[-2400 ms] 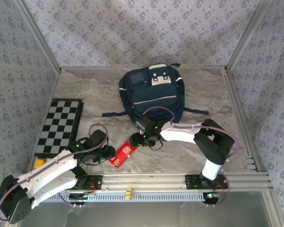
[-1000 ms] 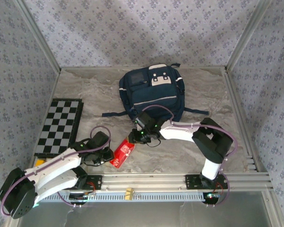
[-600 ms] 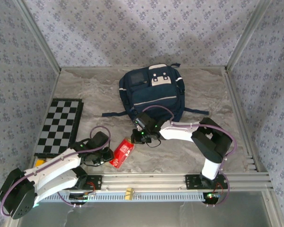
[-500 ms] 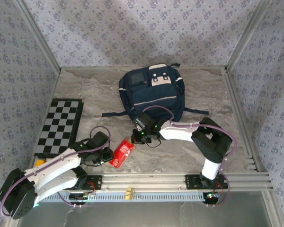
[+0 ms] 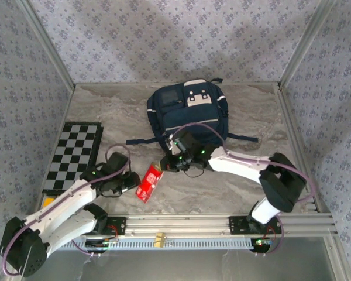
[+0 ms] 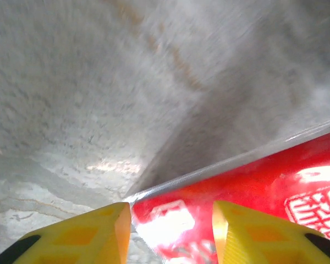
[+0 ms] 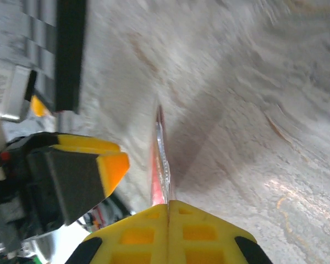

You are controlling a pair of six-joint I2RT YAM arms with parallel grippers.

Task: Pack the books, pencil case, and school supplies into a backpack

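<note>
right wrist: right gripper (image 7: 168,209) pinches red packet (image 7: 155,165) edge | left wrist: left gripper (image 6: 170,220) fingers apart | top: backpack (image 5: 190,117) beyond

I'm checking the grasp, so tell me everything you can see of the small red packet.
The red packet is small, flat and rectangular, glossy like plastic wrap, with white markings and a clear sealed edge. It sits in front of the backpack, between the two arms. The right gripper is shut on its thin far edge, and it seems tilted off the table, casting a shadow. The left gripper stands open at its near corner.
</note>
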